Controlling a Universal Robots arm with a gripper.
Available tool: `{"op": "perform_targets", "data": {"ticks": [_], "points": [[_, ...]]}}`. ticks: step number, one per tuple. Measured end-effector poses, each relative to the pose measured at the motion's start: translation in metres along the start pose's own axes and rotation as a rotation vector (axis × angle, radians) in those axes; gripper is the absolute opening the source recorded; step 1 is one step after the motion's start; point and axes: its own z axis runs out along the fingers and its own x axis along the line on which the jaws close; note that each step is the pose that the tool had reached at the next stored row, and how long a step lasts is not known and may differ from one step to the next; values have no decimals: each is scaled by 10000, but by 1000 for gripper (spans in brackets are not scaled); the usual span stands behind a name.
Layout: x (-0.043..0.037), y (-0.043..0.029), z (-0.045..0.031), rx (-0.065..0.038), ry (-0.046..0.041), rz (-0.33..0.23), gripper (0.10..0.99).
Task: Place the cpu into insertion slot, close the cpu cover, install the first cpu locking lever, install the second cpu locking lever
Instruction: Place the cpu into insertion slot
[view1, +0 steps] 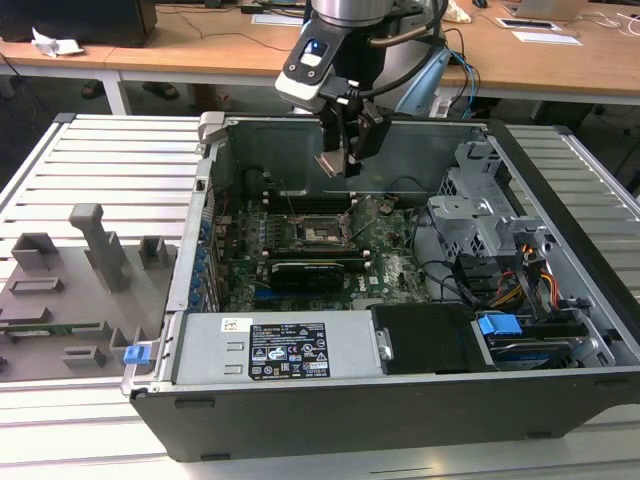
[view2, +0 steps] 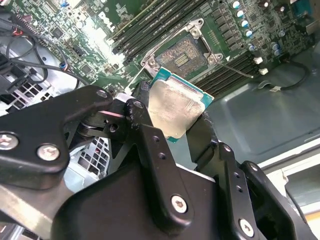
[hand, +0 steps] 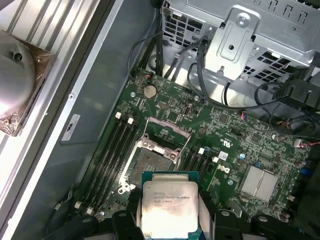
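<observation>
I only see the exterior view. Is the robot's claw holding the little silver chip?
Observer: Yes. In the first wrist view the cpu sits clamped in the gripper, silver face showing.
Operator: Is the square hole for it empty?
Observer: Yes. In the second wrist view the insertion slot shows a bare dark centre, and the cpu hangs clear of it.

cpu (view2: 175, 107): silver-grey face, teal edge | insertion slot (view2: 187, 54): dark centre, metal-grey rim | motherboard (hand: 235, 145): green | case (view1: 400, 420): dark grey
</observation>
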Motion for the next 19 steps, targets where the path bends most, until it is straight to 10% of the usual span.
{"op": "perform_targets", "data": {"ticks": [19], "points": [[-1, -4, 52, 43, -57, 1140, 541]]}}
